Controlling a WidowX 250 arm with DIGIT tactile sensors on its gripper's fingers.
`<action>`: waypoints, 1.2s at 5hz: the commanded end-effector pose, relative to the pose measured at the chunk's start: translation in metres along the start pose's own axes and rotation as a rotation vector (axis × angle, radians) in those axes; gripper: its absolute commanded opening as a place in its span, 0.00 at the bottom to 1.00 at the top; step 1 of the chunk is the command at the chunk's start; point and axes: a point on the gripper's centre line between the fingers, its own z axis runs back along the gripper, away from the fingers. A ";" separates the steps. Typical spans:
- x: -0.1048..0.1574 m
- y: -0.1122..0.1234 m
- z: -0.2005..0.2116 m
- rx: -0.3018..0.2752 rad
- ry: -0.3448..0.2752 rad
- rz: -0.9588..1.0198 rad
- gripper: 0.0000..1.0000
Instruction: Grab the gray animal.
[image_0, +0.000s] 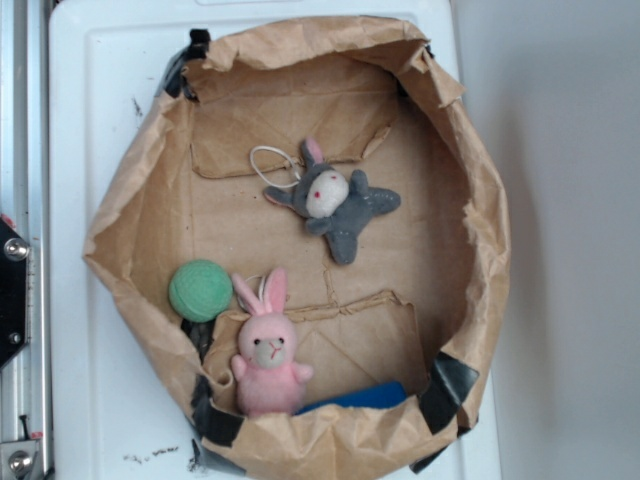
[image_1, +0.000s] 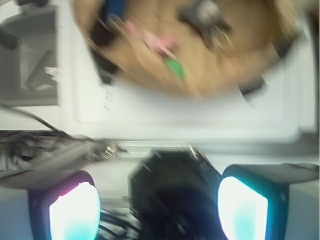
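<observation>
Wrist view shows the pincer (image_1: 159, 205) spread apart beside the paper bag (image_0: 470, 180); it should descend centred on the gray animal (image_0: 335, 202), avoiding its string loop (image_0: 272, 162).

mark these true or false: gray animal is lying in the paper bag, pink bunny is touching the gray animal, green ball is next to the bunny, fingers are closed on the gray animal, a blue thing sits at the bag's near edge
1. The gray animal lies inside the paper bag. True.
2. The pink bunny touches the gray animal. False: bare bag floor separates them.
3. The green ball sits beside the bunny's ears. True.
4. The fingers are closed on the gray animal. False: in the wrist view they stand wide apart, outside the bag, holding nothing.
5. A blue thing shows at the bag's lower edge. True.
</observation>
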 end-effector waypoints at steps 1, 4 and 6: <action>0.072 0.012 -0.009 0.057 -0.148 -0.161 1.00; 0.081 0.003 -0.017 0.122 -0.225 -0.426 1.00; 0.095 0.021 -0.058 0.071 -0.310 -0.656 1.00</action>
